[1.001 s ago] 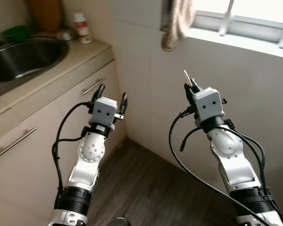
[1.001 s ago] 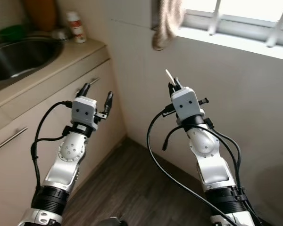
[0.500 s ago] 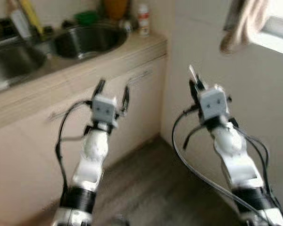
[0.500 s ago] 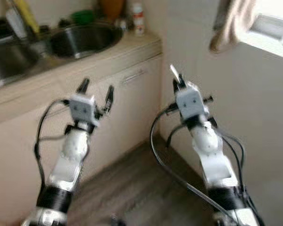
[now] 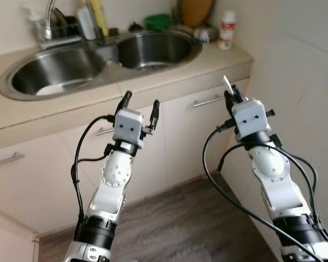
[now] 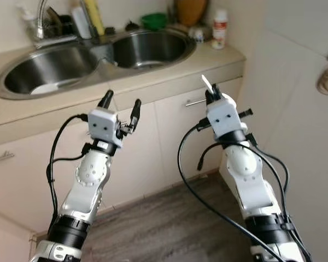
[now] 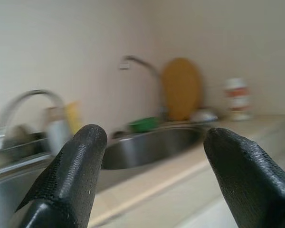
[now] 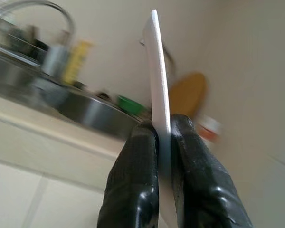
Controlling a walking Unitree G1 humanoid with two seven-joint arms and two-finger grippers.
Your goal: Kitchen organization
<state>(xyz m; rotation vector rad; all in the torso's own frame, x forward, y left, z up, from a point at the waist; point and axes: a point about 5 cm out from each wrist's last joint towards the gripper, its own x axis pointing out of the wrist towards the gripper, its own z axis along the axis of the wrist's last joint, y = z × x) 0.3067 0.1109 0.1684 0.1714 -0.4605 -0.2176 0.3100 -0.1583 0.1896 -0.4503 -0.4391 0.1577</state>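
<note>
While both arms are raised in front of the cabinets, the right gripper (image 5: 231,96) is pinched tight on a thin white strip (image 8: 159,104), flat and stiff looking, maybe plastic, long axis pointing up and away along the fingers. The double steel sink (image 5: 71,63) sits far and left of it, across the beige counter (image 5: 218,59), so I'd guess the strip travels that way. Left gripper (image 5: 141,105) is nearer the sink, fingers spread wide with nothing in them. Bottles and a green bowl (image 5: 156,21) crowd the far rim.
</note>
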